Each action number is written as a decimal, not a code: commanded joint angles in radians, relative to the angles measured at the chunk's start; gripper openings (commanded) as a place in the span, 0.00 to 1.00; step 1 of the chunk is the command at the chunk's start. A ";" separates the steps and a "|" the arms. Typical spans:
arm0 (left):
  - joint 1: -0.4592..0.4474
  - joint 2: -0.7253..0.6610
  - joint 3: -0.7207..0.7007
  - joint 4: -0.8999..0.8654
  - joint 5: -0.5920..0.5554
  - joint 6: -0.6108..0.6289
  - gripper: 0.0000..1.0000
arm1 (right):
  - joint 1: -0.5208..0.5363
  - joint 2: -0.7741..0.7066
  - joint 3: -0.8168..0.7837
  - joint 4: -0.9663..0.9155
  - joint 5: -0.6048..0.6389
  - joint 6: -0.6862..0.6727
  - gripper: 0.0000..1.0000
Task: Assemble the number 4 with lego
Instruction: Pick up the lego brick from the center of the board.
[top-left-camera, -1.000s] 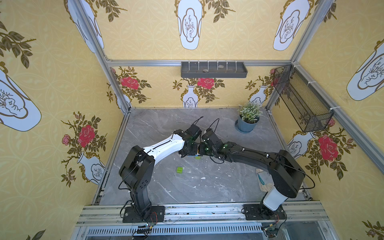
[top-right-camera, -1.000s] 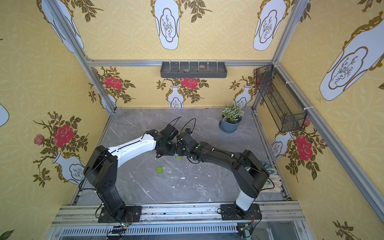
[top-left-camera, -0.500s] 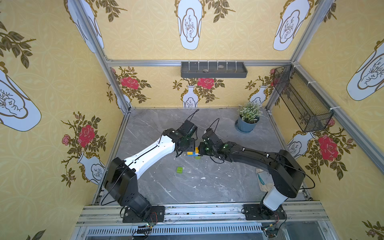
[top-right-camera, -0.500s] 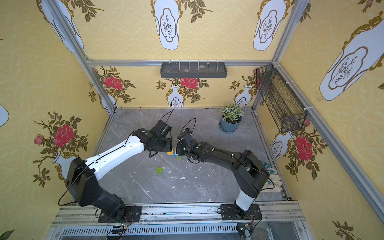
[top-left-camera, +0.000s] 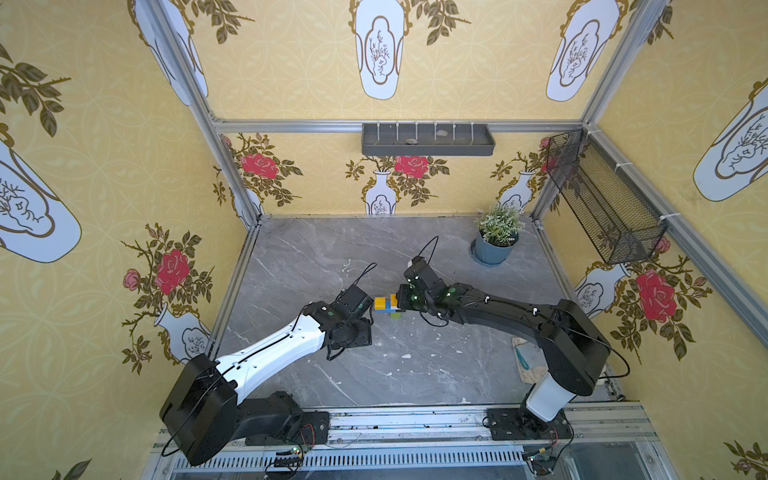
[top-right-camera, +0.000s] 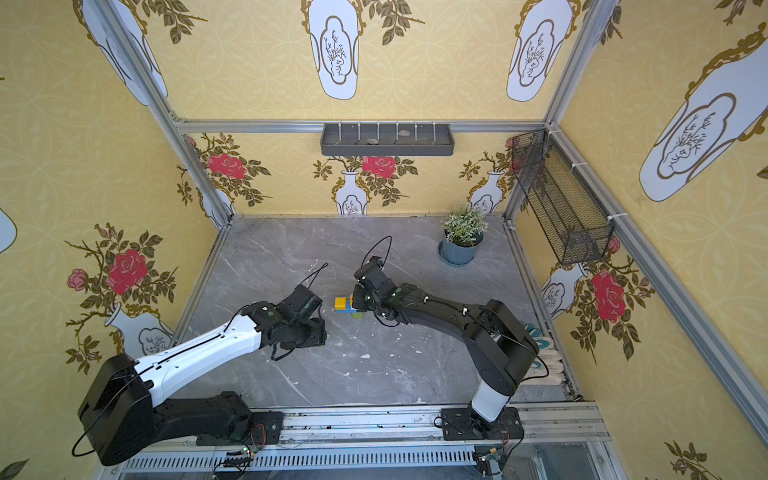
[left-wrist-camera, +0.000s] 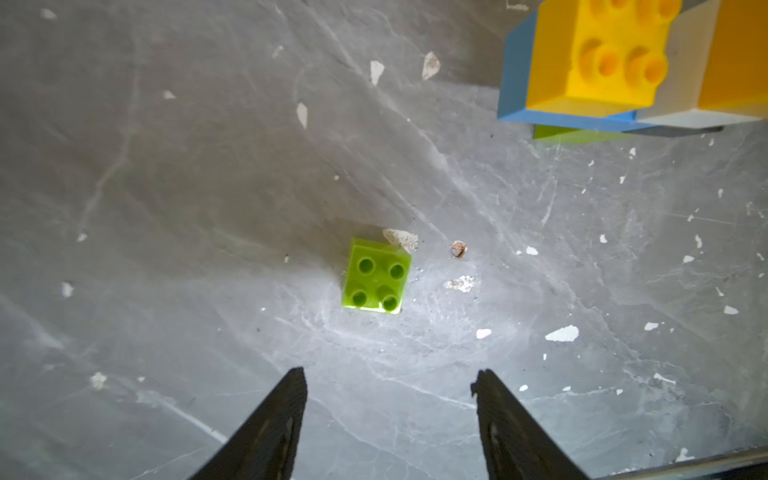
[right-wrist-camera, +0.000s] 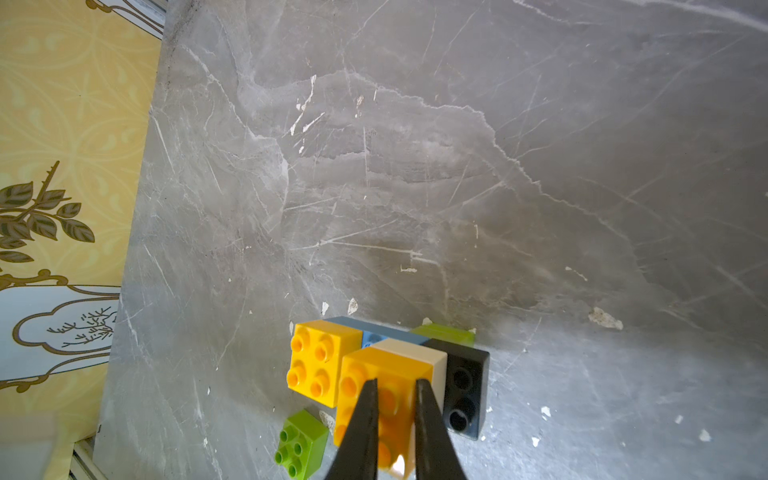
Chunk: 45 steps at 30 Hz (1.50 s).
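**Left claw**: open. The fingers are spread wide and hold no brick. A loose lime green brick lies studs up on the grey desk, just ahead of the fingertips and in line with the gap between them, not touching either finger.

**Right claw**: closed to a narrow slit. Both tips rest on the studded top of the upper yellow brick of the number 4. Whether they pinch a stud cannot be determined.

**The number 4**: sits on the desk directly under the right claw's tips. A second yellow brick, the blue bar, a white brick and a black brick are joined around the upper yellow brick. In both top views the cluster lies between the two claws, touching the right one and apart from the left.
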 joint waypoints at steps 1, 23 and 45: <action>-0.008 0.057 0.009 0.049 0.018 -0.023 0.64 | 0.004 0.040 -0.028 -0.449 -0.034 -0.009 0.14; 0.050 0.205 0.001 0.086 -0.020 0.062 0.47 | 0.004 0.039 -0.046 -0.446 -0.037 -0.002 0.14; 0.065 0.239 0.009 0.097 0.000 0.071 0.40 | 0.002 0.045 -0.024 -0.460 -0.033 -0.012 0.14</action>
